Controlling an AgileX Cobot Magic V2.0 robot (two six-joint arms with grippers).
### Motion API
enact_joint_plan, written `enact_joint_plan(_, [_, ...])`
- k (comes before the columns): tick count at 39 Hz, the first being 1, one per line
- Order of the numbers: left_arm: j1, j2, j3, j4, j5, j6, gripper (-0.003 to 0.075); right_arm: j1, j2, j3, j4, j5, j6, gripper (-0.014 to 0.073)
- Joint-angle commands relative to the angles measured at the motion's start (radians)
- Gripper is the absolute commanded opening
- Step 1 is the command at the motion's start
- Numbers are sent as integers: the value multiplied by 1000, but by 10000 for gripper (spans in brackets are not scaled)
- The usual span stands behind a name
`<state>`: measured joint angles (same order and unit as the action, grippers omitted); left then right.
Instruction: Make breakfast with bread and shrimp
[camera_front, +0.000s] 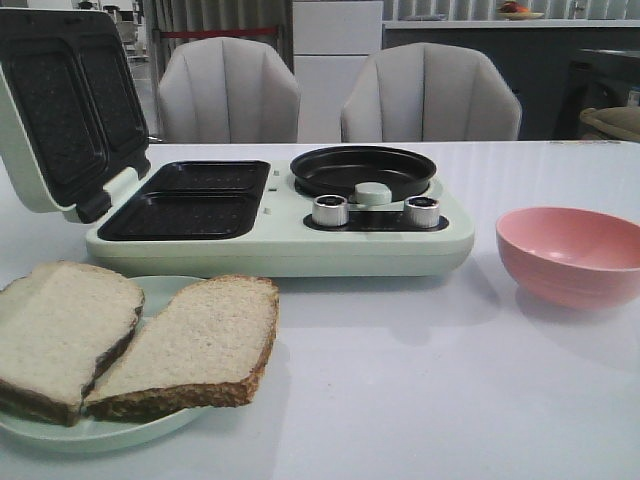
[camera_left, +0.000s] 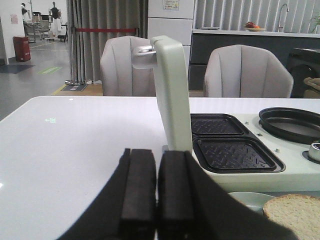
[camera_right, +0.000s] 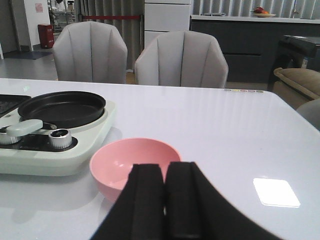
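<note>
Two slices of bread (camera_front: 190, 345) (camera_front: 60, 335) lie overlapping on a pale green plate (camera_front: 165, 290) at the front left of the table. One slice's edge (camera_left: 295, 212) shows in the left wrist view. No shrimp is visible; the pink bowl's (camera_front: 572, 253) inside looks empty from the front, and in the right wrist view what shows of the bowl's (camera_right: 132, 161) inside is bare. My left gripper (camera_left: 157, 187) is shut with nothing in it, just short of the cooker's raised lid (camera_left: 172, 95). Just short of the bowl, my right gripper (camera_right: 165, 197) is shut and holds nothing.
A pale green breakfast cooker (camera_front: 280, 240) stands mid-table with its lid (camera_front: 65, 110) open, two black sandwich wells (camera_front: 190, 200), a round black pan (camera_front: 362, 170) and two metal knobs (camera_front: 331, 210). Two grey chairs (camera_front: 228, 92) stand behind the table.
</note>
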<state>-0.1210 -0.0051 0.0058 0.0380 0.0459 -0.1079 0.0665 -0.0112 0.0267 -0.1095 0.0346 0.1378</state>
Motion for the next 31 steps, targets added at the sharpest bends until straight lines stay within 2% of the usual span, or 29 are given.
enact_joint_plan(1, [-1, -17, 21, -1, -81, -3, 113, -4, -21, -17, -9, -88, -2, 153])
enact_joint_plan(6, [-1, -17, 21, -1, -113, -3, 113, -4, -21, -17, -9, -88, -2, 153])
enact_joint_plan(12, [-1, -17, 12, -6, -395, -3, 113, -4, -21, -17, -9, -88, -2, 153])
enact_joint_plan(15, [-1, -13, -22, -6, -423, -3, 113, -4, -21, -17, -9, -88, -2, 153])
enact_joint_plan(19, [-1, -11, -124, -6, -316, -3, 113, -4, -21, -17, -9, -88, -2, 153])
enact_joint_plan(25, [-1, 46, -310, -4, -31, -3, 113, -4, -21, -17, -9, -88, -2, 153])
enact_joint_plan(31, [-1, 149, -448, -38, 188, -3, 113, -4, -21, -17, -9, -88, -2, 153])
